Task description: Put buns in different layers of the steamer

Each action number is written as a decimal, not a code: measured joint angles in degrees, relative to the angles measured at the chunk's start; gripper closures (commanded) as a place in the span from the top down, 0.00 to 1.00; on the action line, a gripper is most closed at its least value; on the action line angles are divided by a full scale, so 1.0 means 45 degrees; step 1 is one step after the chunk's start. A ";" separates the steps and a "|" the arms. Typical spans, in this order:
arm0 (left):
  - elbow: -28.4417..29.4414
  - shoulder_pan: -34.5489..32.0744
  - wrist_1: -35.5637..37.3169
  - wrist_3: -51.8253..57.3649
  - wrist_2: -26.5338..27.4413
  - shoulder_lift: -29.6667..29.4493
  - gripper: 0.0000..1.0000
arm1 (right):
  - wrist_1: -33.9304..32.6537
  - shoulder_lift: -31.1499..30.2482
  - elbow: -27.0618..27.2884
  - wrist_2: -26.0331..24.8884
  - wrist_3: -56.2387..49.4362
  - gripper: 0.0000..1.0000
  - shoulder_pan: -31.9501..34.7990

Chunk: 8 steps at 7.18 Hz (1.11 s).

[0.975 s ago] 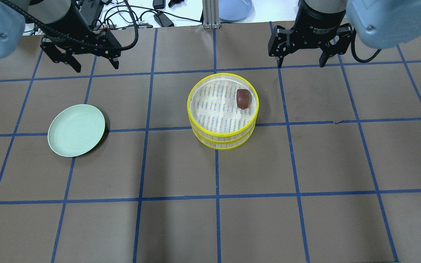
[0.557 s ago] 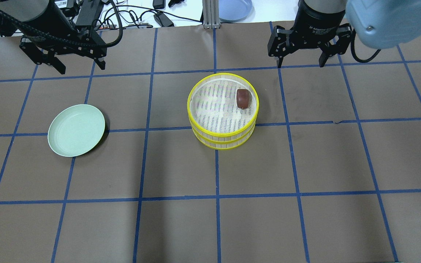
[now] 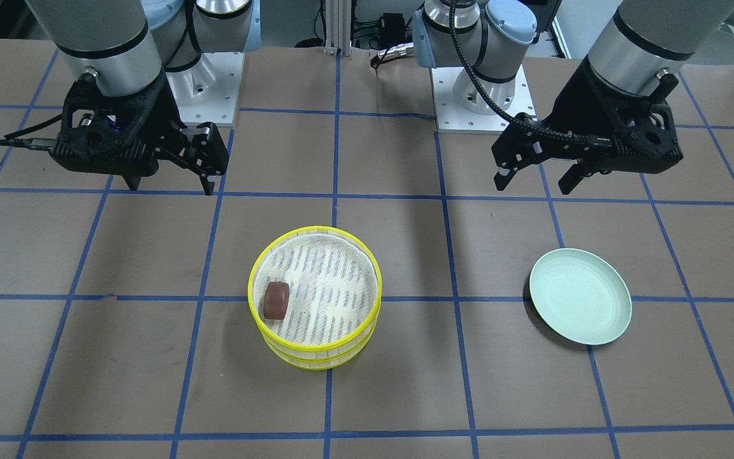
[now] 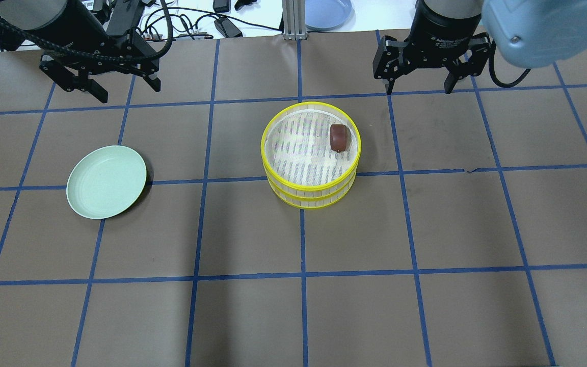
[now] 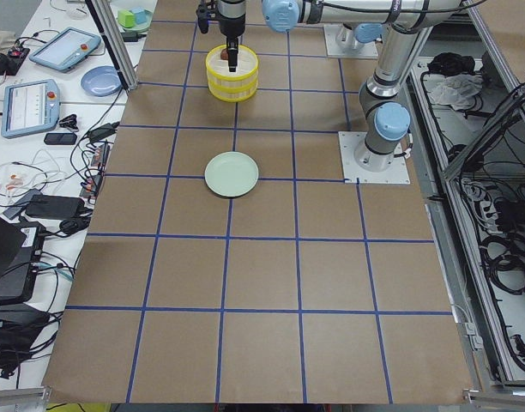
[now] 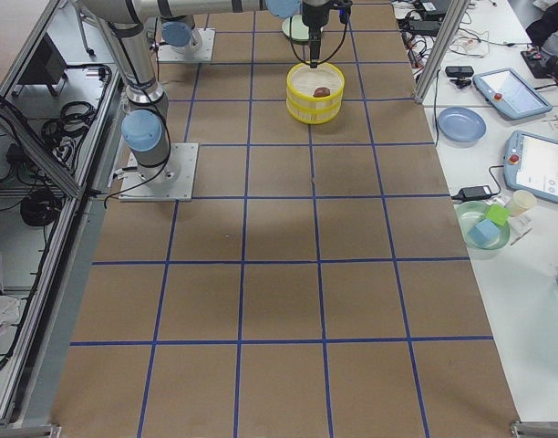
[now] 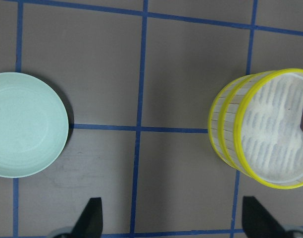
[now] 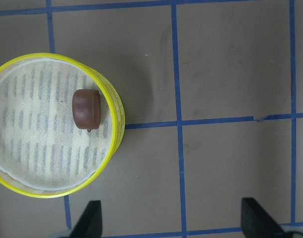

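Two yellow-rimmed steamer layers sit stacked mid-table, the upper layer (image 4: pixel 262 148) on the lower layer (image 4: pixel 306 200). The reddish-brown bun (image 4: pixel 339 137) lies on the upper layer's cloth near its right rim; it also shows in the front view (image 3: pixel 276 300) and the right wrist view (image 8: pixel 86 108). The cream-white bun shows in no view. My left gripper (image 4: pixel 126 90) is open and empty, hovering at the table's back left. My right gripper (image 4: pixel 419 90) is open and empty, behind and right of the steamer.
An empty pale green plate (image 4: pixel 106 181) lies left of the steamer, and also shows in the left wrist view (image 7: pixel 23 124). Cables and a blue dish (image 4: pixel 327 11) lie beyond the table's back edge. Brown paper with blue tape lines covers the table.
My left gripper swung left along the back of the table, then came partway back to the right. The right gripper, steamer, bun and plate have not moved.
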 measured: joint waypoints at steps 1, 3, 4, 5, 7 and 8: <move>-0.0019 0.0034 0.0033 0.0073 -0.0080 0.0069 1.00 | -0.0013 -0.0005 0.0000 0.0017 0.0010 1.00 0.0025; -0.0104 0.0076 0.0123 0.0309 0.0972 0.0093 1.00 | -0.0082 -0.0007 0.0000 0.0029 -0.0053 1.00 0.0063; -0.0197 0.0081 0.0141 0.0405 0.1570 0.0081 1.00 | -0.0170 -0.0002 0.0000 0.0035 -0.0172 1.00 0.0068; -0.0276 0.0087 0.0158 0.0481 0.1875 0.0056 1.00 | -0.0230 -0.0001 0.0000 0.0039 -0.0235 1.00 0.0071; -0.0332 0.0083 0.0162 0.0623 0.2088 -0.0012 1.00 | -0.0264 -0.0001 0.0000 0.0045 -0.0265 1.00 0.0072; -0.0350 0.0059 0.0140 0.0652 0.2116 -0.0020 1.00 | -0.0264 -0.0001 0.0000 0.0049 -0.0260 1.00 0.0072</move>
